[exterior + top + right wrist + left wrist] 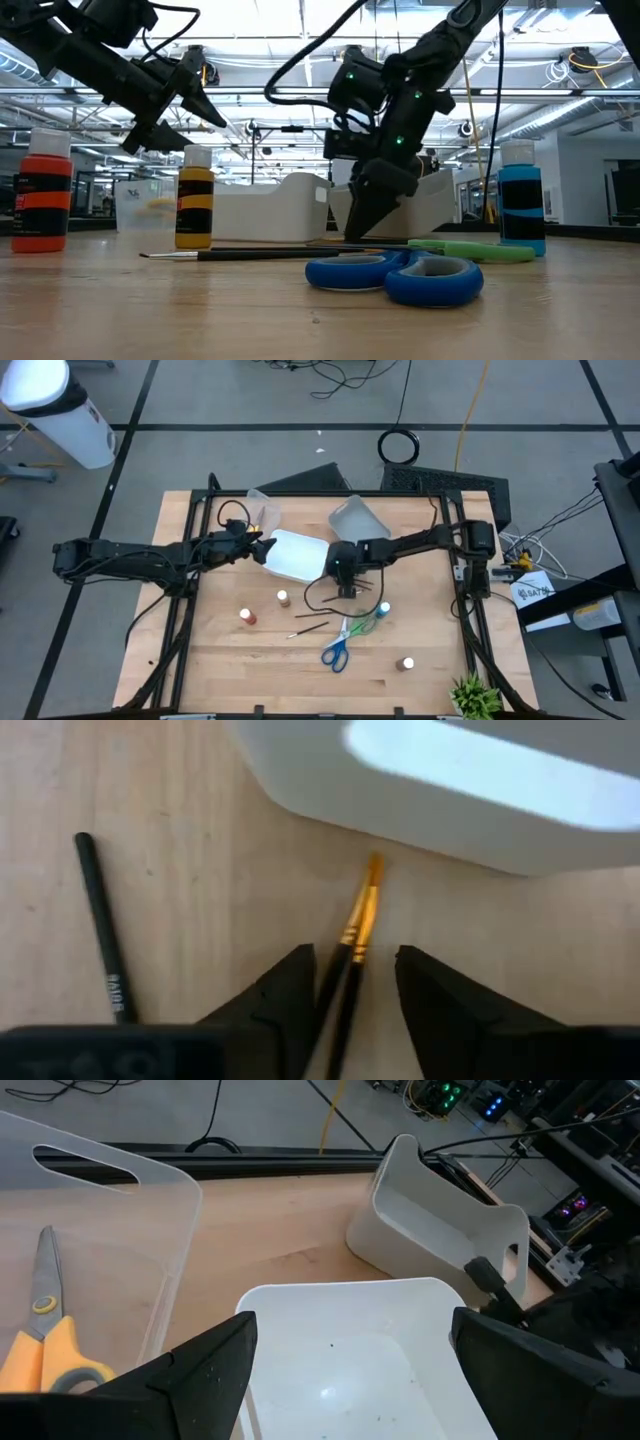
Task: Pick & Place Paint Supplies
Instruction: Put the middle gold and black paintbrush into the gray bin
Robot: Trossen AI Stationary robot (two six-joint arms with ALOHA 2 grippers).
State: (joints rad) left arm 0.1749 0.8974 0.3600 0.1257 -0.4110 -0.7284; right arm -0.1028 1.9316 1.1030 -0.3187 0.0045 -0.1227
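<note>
Paintbrush [352, 945], thin dark handle with a gold ferrule and orange-tinted tip, lies on the table [430, 680] directly between the fingers of the right end effector [350, 995], its tip pointing at the wall of the white bin [420, 815] just ahead. Right fingers stand narrowly apart on either side of the handle; cannot tell whether they press it. A second brush [100, 925], plain black with small white lettering, lies flat off to one side of that end effector, apart from it. In the low view the right end effector [368, 215] points down to the table, with a long dark brush [290, 254] and the green-handled scissors [470, 250] just in front of its tip, blue-handled scissors [400, 277] nearer the camera. Paint bottles stand upright: yellow-labelled with white cap [194, 198], red-orange [42, 190], blue [521, 198]. Left end effector [350, 1370] hovers wide open, holding nothing, over the white bin's rim; a clear bin [150, 1210] beside it holds yellow-handled scissors [45, 1330]. A second white bin [440, 1220] lies tipped beyond.
</note>
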